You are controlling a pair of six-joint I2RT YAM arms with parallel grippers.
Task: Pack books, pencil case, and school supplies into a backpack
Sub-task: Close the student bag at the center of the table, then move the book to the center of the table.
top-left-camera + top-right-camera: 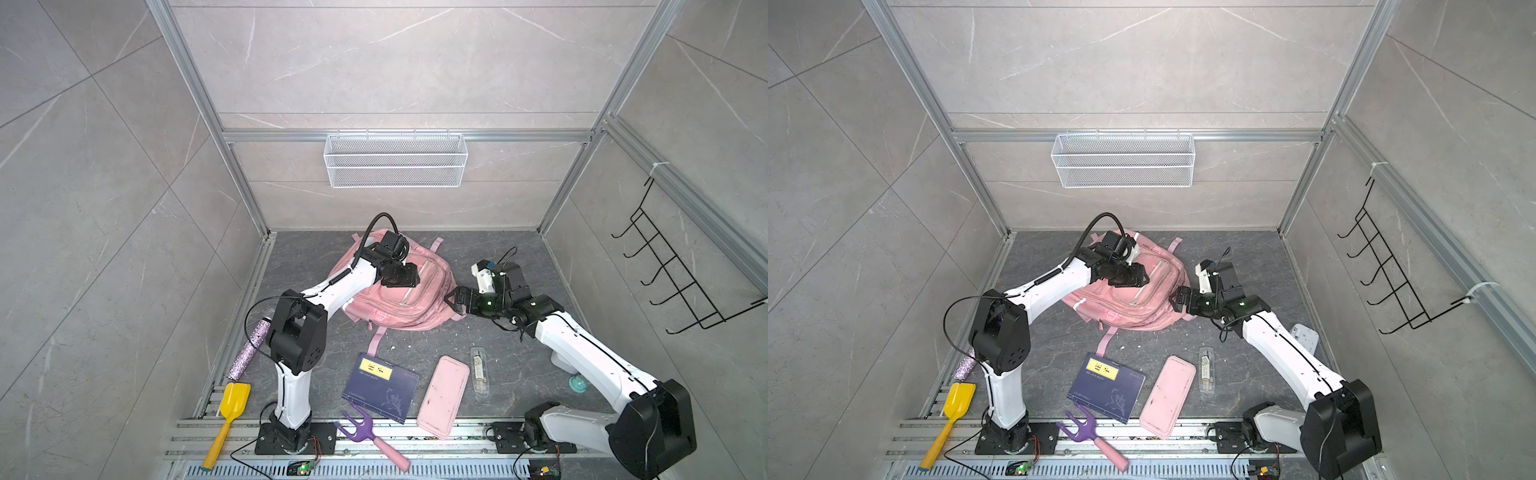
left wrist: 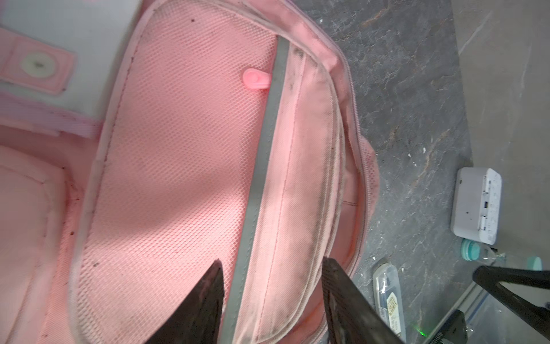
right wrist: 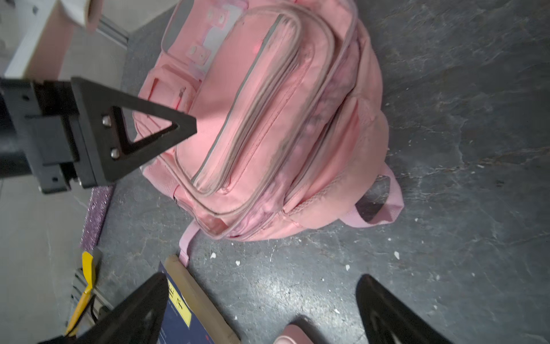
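Yellow "庄子" label [image 1: 376, 370] on navy book [image 1: 386, 392]

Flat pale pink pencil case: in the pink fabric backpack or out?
Out. The pencil case lies flat on the floor between the navy softcover book and the clear plastic packet, apart from the backpack.

Yellow label [image 1: 375, 369] on navy book [image 1: 384, 395]: "庄子"; other txt illegible

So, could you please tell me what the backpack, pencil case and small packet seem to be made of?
The backpack looks like matte, soiled woven fabric, with stitched seams and a mesh panel. The pencil case seems smooth moulded plastic or silicone, given its rounded rim. The packet is clear glossy plastic: its printed insert shows through.
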